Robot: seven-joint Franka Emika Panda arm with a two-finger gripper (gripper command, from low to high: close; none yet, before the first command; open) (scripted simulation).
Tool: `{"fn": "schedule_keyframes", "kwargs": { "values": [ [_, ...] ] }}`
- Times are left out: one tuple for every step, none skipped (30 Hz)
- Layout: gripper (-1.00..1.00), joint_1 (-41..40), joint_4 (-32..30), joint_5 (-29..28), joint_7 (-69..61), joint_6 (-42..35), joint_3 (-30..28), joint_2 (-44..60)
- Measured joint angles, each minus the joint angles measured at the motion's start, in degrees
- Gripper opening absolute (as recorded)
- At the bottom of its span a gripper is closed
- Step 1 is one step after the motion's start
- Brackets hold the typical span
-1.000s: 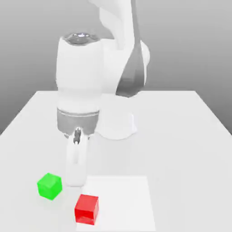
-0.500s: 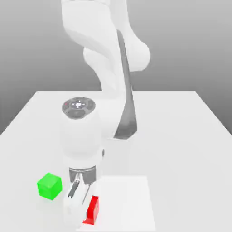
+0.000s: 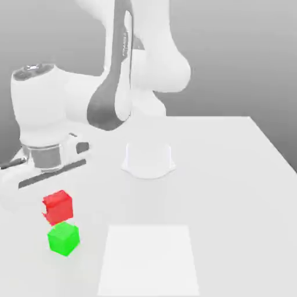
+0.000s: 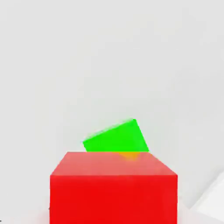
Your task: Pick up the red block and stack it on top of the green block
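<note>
Table (image 3: 214, 191) and arm (image 3: 43, 107) in exterior view, red block (image 4: 113, 197) nearest in hand view

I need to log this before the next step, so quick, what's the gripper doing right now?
Gripper: closed on the red block, holding it above the green block.

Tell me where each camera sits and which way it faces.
Exterior view: set off the arm, apparently across the table from the base, facing it and angled down; the arm and base show.
Hand view: rides on the arm's end, looking down past the raised red block to the green block; none of the arm's links can be made out with certainty.
Shared: both blocks, tabletop and part of the white patch.
</note>
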Motion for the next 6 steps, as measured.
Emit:
{"fn": "schedule_keyframes", "kwargs": {
  "values": [
    [-1.00, 0.51, -0.03, -0.39, 0.55, 1.83, 0.22, 1.80],
    [-1.00, 0.90, 0.00, -0.88, 1.06, 3.71, 0.13, 3.72],
    [1.00, 1.18, 0.04, -1.26, 1.41, 5.32, -0.06, 5.39],
    [1.00, 1.18, 0.04, -1.26, 1.41, 5.32, -0.06, 5.39],
    [1.00, 1.18, 0.04, -1.26, 1.41, 5.32, -0.06, 5.39],
    [1.00, 1.18, 0.04, -1.26, 1.41, 5.32, -0.06, 5.39]
  ]
}}
